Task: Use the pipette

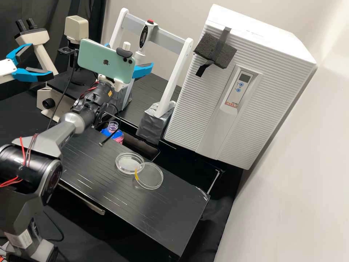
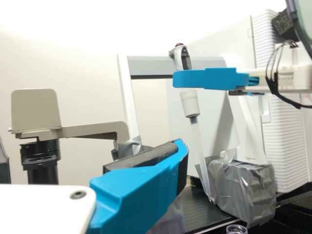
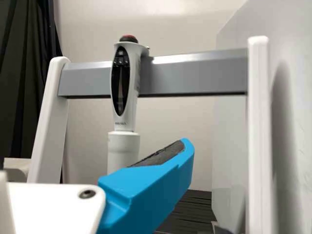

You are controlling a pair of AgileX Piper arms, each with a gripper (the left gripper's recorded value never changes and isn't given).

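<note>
- Right arm (image 1: 69, 125), lower left of the frame: silver-grey shells, black joints, thin red wires (image 1: 22, 149).
- Left end effector (image 1: 42, 60), upper left: white body, dark screw (image 2: 78, 195), bright blue fingers (image 1: 25, 74), black pads.

A mint phone (image 1: 105, 60) clamped on the wrist is covering most of the right claw (image 1: 130, 56) — just blue edges are poking out. Beyond that claw, the pipette (image 1: 144, 34) is hiding below its handle behind the phone. The left claw (image 1: 40, 61) is being cut off at its base by the picture's edge.
</note>
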